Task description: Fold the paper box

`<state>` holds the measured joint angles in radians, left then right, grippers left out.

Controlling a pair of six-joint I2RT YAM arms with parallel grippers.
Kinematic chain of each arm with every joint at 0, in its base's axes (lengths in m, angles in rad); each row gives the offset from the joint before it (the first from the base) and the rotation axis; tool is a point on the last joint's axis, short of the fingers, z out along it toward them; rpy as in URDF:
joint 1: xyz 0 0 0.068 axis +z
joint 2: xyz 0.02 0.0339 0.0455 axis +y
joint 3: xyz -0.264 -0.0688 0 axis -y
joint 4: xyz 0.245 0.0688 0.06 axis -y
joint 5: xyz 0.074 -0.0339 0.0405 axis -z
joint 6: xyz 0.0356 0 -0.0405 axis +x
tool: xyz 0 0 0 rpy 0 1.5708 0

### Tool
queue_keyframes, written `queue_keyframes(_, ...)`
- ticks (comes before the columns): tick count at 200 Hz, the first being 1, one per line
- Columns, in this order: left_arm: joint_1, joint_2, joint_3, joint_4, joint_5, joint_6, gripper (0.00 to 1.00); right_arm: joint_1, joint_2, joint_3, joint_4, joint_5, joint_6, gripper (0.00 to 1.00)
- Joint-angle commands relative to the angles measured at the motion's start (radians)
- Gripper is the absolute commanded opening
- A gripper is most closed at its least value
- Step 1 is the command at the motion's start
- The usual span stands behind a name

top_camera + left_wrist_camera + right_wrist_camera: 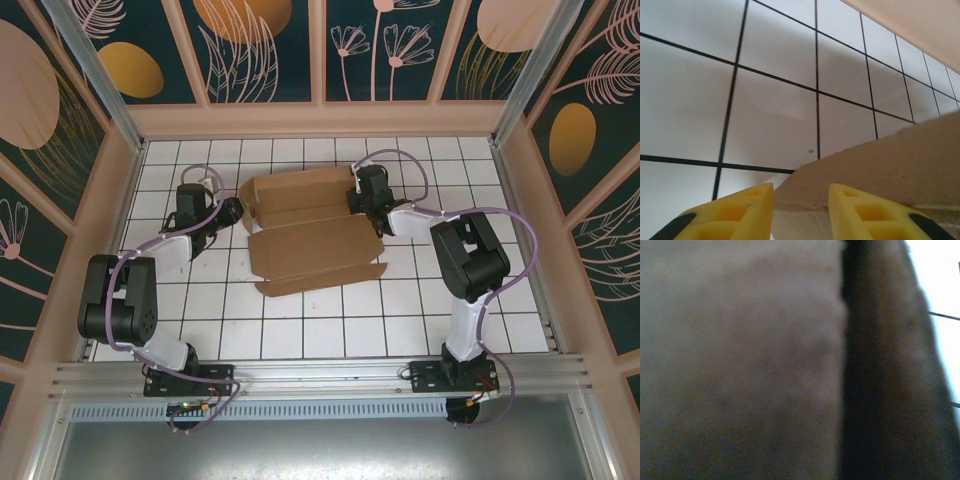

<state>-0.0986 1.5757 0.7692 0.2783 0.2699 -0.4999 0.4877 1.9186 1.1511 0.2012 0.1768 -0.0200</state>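
The paper box (pixel 312 250) is a brown cardboard sheet in the middle of the tiled floor. Its near panel lies flat and its far part (pixel 300 192) has walls partly raised. My left gripper (pixel 236 212) is at the box's left edge. In the left wrist view its yellow fingers (pixel 755 200) stand apart, so the gripper (pixel 800 189) is open, with a cardboard flap (pixel 890 160) just ahead in the gap, untouched. My right gripper (pixel 357 200) is against the box's right wall, shut. Dark cardboard (pixel 740 360) presses close to its camera, hiding the fingers, so I cannot tell whether it pinches the wall.
White tiles with black lines (pixel 330 320) stretch in front of the box and to both sides. Peach frame walls (pixel 320 118) close in the back and sides. An aluminium rail (pixel 320 375) with both arm bases runs along the near edge.
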Motion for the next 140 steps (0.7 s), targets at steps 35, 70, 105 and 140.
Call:
queue_keyframes(35,-0.043,-0.039,0.023,-0.027,0.036,0.034,0.37,0.000,0.043,-0.011,-0.153,-0.057,-0.003,0.00)
queue_keyframes(70,-0.047,-0.019,0.074,-0.056,0.038,0.069,0.38,0.001,0.050,0.006,-0.166,-0.064,-0.009,0.00)
queue_keyframes(105,-0.047,0.047,0.175,-0.099,0.014,0.044,0.37,-0.001,0.090,0.092,-0.279,-0.047,0.000,0.00)
queue_keyframes(140,-0.046,0.094,0.237,-0.121,0.024,0.035,0.37,-0.003,0.101,0.141,-0.392,-0.042,0.011,0.00)
